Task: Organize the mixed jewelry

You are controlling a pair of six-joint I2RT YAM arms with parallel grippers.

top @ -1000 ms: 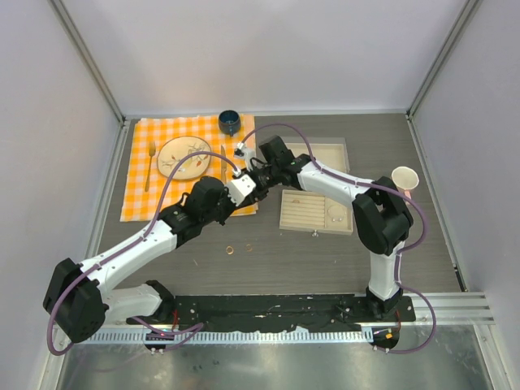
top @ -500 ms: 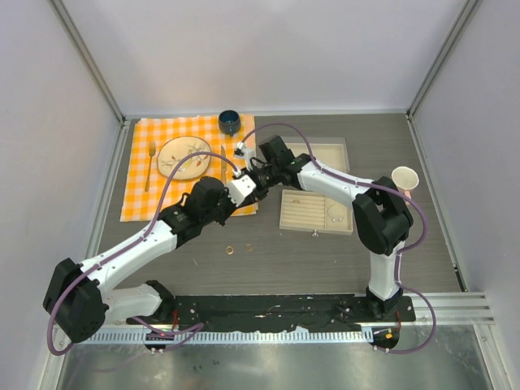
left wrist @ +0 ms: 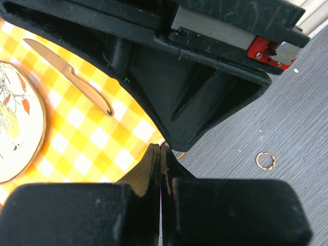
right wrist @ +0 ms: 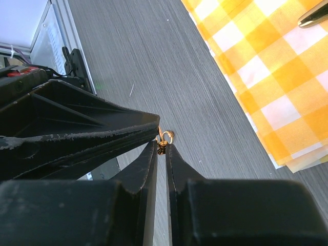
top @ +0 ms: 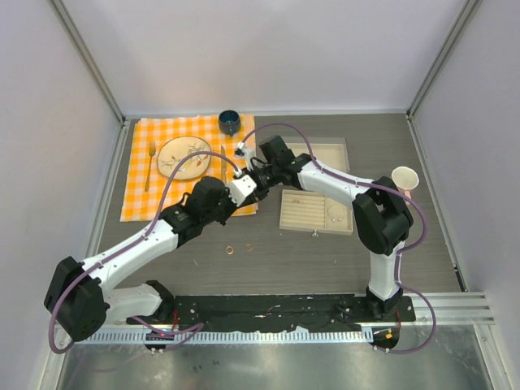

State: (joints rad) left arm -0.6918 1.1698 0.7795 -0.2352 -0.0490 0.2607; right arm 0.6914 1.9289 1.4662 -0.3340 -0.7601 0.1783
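Observation:
My two grippers meet tip to tip above the dark table, just off the checked cloth's near right corner. In the right wrist view a small gold jewelry piece (right wrist: 165, 138) with a loop sits between my right gripper's (right wrist: 161, 146) nearly closed tips. It also touches the tip of my left gripper's fingers (right wrist: 102, 136), which come in from the left. In the left wrist view my left gripper (left wrist: 160, 149) is shut, and the right gripper's body (left wrist: 205, 97) looms over it. Two tiny gold rings (top: 230, 249) lie on the table. A thin silver hoop (top: 335, 215) lies in the near beige tray (top: 296, 219).
A second beige tray (top: 329, 149) lies behind the first. The orange checked cloth (top: 142, 195) holds a plate (top: 183, 157), fork (top: 150, 162) and knife (left wrist: 72, 77). A blue bowl (top: 229, 122) stands at the back and a paper cup (top: 405, 179) at the right. One loose gold ring (left wrist: 265, 160) lies nearby.

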